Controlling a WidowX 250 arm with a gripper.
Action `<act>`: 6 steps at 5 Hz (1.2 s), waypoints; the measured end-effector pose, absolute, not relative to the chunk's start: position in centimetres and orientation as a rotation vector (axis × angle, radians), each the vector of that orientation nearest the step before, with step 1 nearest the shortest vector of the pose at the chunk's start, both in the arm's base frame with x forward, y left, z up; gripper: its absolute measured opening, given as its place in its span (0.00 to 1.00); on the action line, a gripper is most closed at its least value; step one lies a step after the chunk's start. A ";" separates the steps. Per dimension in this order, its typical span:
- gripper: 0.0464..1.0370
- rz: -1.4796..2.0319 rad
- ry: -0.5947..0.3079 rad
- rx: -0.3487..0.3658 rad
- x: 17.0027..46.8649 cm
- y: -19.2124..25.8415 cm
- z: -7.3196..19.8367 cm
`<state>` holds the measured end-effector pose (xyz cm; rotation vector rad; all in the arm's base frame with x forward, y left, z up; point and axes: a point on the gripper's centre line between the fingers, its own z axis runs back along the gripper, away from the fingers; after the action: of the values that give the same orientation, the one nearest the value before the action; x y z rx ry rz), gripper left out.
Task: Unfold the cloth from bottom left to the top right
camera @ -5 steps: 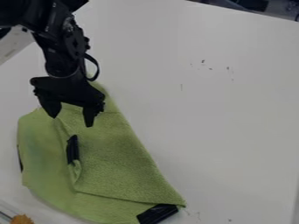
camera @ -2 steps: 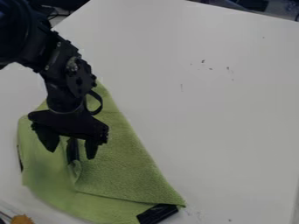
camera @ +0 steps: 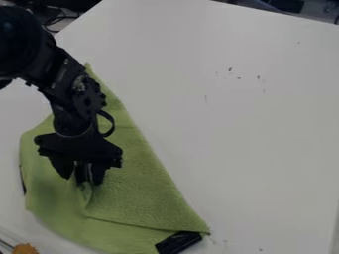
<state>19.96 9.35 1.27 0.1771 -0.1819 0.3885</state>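
The black gripper [camera: 82,179] hangs over the left part of the green cloth [camera: 139,183], its fingers pointing down. Its fingers are partly open, one on each side of a black clip [camera: 82,172] at the cloth's folded edge, with narrow gaps beside the clip. The cloth lies at the lower left of the table, a triangular flap folded over its lower layer. One point of it reaches up behind the arm, where part of it is hidden.
A second black clip [camera: 178,242] is at the cloth's bottom edge, and a dark piece shows at its left edge. An orange-brown object [camera: 25,248] lies in the bottom left corner. The white table [camera: 252,129] extends to the right.
The gripper has come down the view from the cloth's upper part to the black clip, and its fingers have drawn closer together around it. The cloth looks unmoved.
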 end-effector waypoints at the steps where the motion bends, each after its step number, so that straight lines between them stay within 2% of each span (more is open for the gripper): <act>1: 0.31 0.371 -0.170 0.184 20.2 9.5 1.1; 2: 0.11 0.359 -0.173 0.201 21.0 9.8 1.7; 3: 0.03 0.349 -0.179 0.201 22.1 9.5 2.6; 4: 0.03 0.371 -0.220 0.200 24.4 7.9 5.5; 5: 0.03 0.414 -0.261 0.171 26.4 5.2 7.2; 6: 0.03 0.423 -0.350 0.091 29.0 2.0 7.2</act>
<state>28.97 2.03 7.20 0.0910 -0.3502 0.4225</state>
